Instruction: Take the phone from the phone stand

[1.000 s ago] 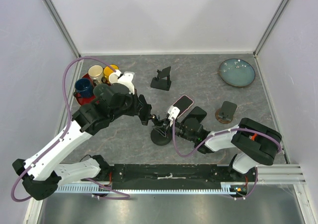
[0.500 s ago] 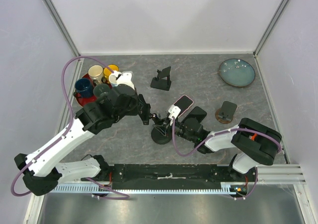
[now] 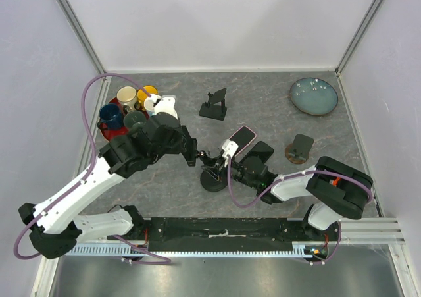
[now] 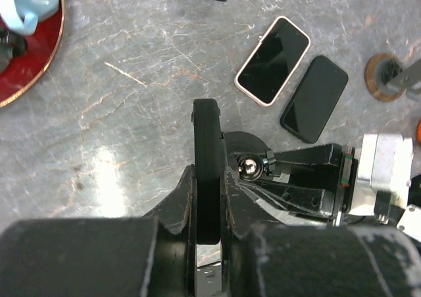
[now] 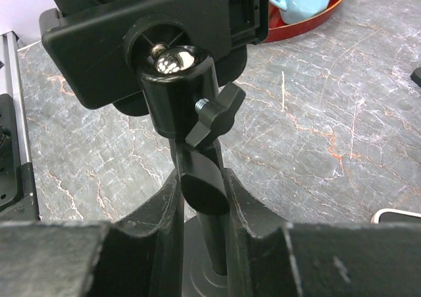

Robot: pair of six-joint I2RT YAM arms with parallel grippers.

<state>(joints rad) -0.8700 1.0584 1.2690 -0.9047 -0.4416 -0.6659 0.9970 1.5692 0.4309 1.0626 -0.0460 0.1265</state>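
**Right gripper** [image 5: 200, 193]: closed on the post of the stand [image 5: 172, 80], just under the ball head [image 4: 248, 167]. It braces the stand against the table [image 3: 276, 112].

**Left gripper** [image 4: 208, 176]: closed on the phone [image 4: 208, 132]. The phone stands edge-on between the pads, right beside the ball head.

**Change over the last second:** the left arm has drawn back slightly toward the mugs [image 3: 135, 99]. The stand's base has not shifted.

**Finding:** the pull-off appears under way. Whether the phone touches the head or has cleared it cannot be told, so removal is not confirmed.

**Further out:** two other phones [image 3: 241, 139] lie flat side by side. Beyond them sit a second stand [image 3: 214, 106] and a plate [image 3: 314, 96], well apart from both grippers.
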